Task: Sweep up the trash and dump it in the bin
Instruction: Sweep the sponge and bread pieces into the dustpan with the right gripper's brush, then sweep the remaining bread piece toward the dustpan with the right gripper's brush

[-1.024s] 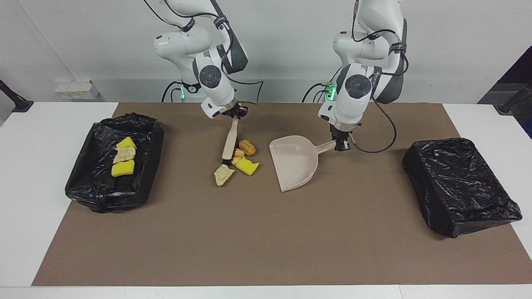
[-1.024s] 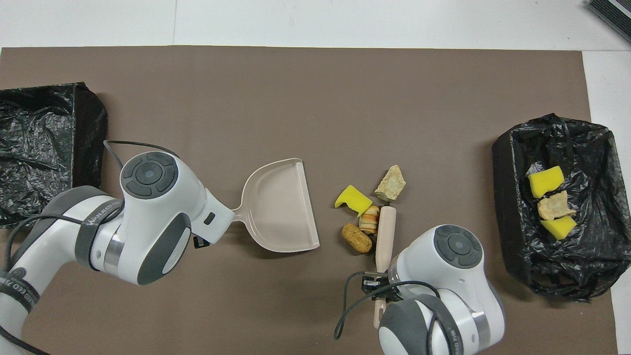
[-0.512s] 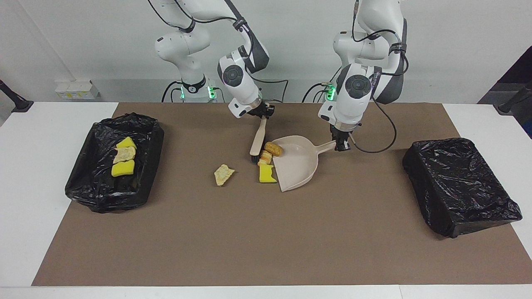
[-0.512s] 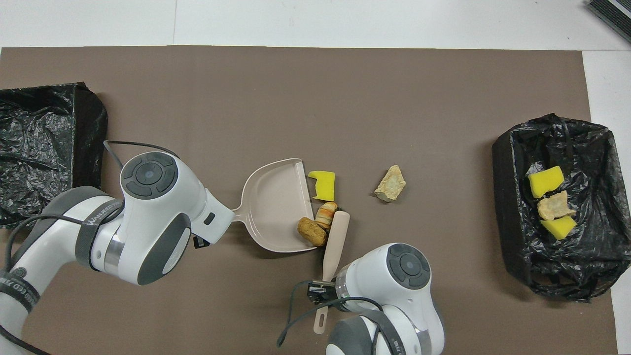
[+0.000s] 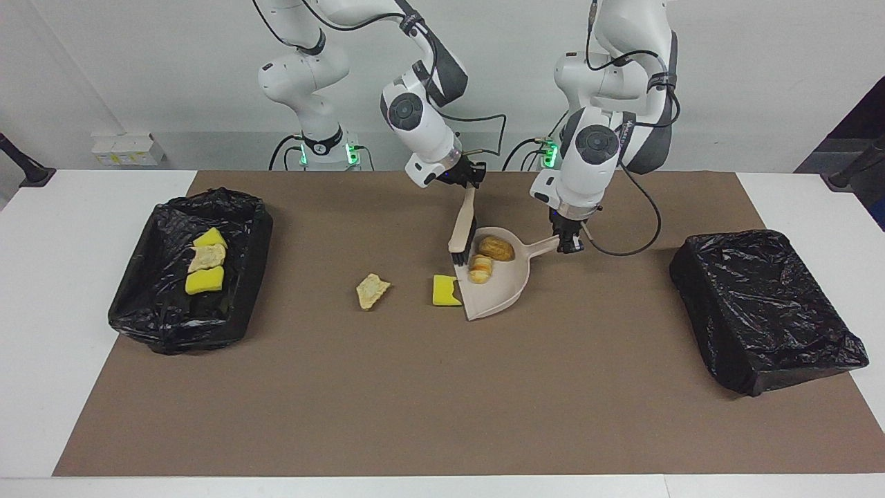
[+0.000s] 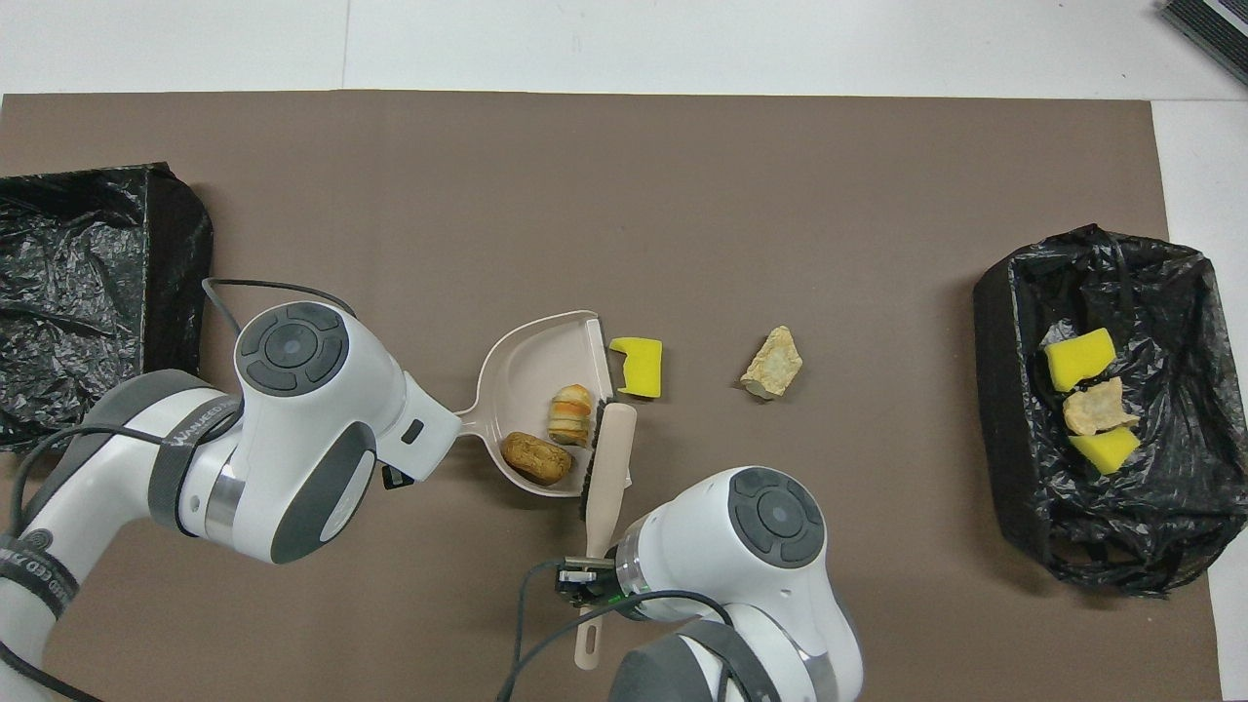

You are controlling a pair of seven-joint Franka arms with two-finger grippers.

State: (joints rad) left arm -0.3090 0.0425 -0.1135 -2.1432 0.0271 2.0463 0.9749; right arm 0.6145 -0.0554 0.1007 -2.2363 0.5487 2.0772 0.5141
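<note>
I am holding the brush [image 5: 462,232] by its handle in my right hand [image 5: 467,181], fingers clamped together on it, and its black bristles are resting at the mouth of the dustpan [image 5: 508,285]. My left hand [image 5: 568,241] is clamped on the dustpan's handle, keeping the pan flat on the brown mat [image 5: 442,387] that is covering the desk [image 5: 41,415].

Two pieces of trash are lying inside the pan: a brown bun [image 5: 496,247] and a striped pastry [image 5: 480,269]. A yellow sponge [image 5: 445,290] is sitting on the mat, touching or just beside the pan's lip. A tan bread scrap [image 5: 372,290] is lying farther toward my right arm's end. Three more pieces are already lying in the open bin [image 5: 166,325] at that end: two sponges and a bread piece. A second bag-covered bin [image 5: 764,311] is sitting at my left arm's end.

Lettering is running along my left arm's grey band in the overhead view; I think it begins "WANJEE", but I cannot read it surely.
</note>
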